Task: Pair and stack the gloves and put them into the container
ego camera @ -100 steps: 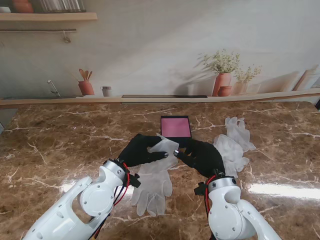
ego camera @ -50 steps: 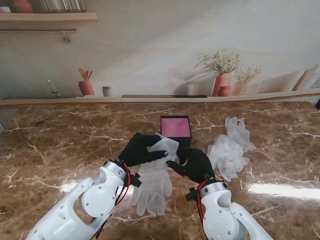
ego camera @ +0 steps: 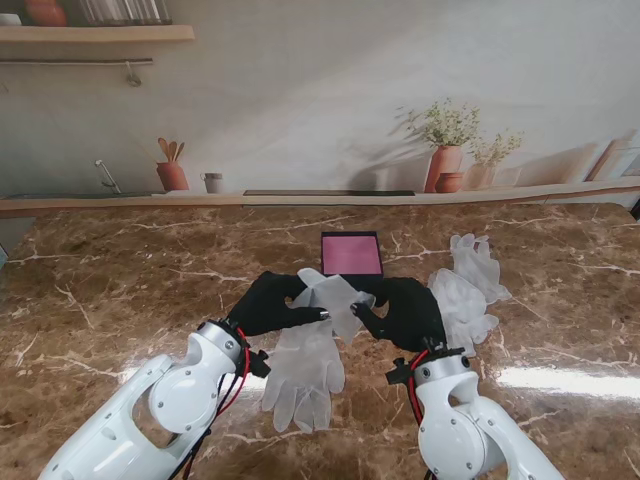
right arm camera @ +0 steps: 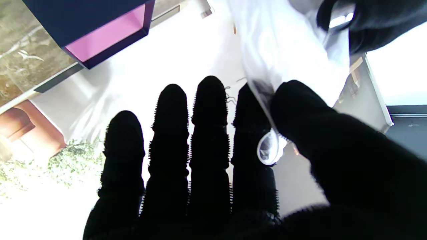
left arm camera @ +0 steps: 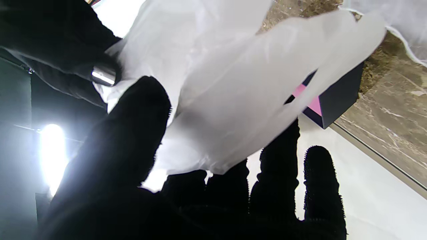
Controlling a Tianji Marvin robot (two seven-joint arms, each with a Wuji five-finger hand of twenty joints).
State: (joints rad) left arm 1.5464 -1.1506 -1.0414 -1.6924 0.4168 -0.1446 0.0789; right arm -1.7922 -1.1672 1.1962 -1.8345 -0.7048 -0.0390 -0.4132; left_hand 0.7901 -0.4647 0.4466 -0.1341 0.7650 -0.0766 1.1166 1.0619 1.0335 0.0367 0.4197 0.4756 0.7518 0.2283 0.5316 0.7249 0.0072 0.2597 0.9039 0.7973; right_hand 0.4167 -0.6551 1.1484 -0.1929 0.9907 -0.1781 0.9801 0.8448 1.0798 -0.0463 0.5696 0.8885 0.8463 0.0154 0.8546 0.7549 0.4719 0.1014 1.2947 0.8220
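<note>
A translucent white glove [ego camera: 335, 296] is held up off the table between both black-gloved hands. My left hand [ego camera: 272, 304] pinches its left edge and my right hand [ego camera: 408, 310] pinches its right edge; the right wrist view shows thumb and forefinger closed on the glove [right arm camera: 273, 146]. In the left wrist view the glove [left arm camera: 233, 100] fills the picture over my fingers [left arm camera: 280, 186]. A second glove [ego camera: 305, 370] lies flat on the table nearer to me. The dark container with a pink inside [ego camera: 351, 254] sits just beyond the hands.
Two more translucent gloves [ego camera: 468, 290] lie in a loose heap to the right of the container. The brown marble table [ego camera: 120, 290] ends at a back ledge with a shelf, vases [ego camera: 445, 165] and small pots against the wall.
My right hand moved toward the left hand, took hold of the glove's right edge and drew back to the right. The glove is now stretched between both hands and lifted slightly.
</note>
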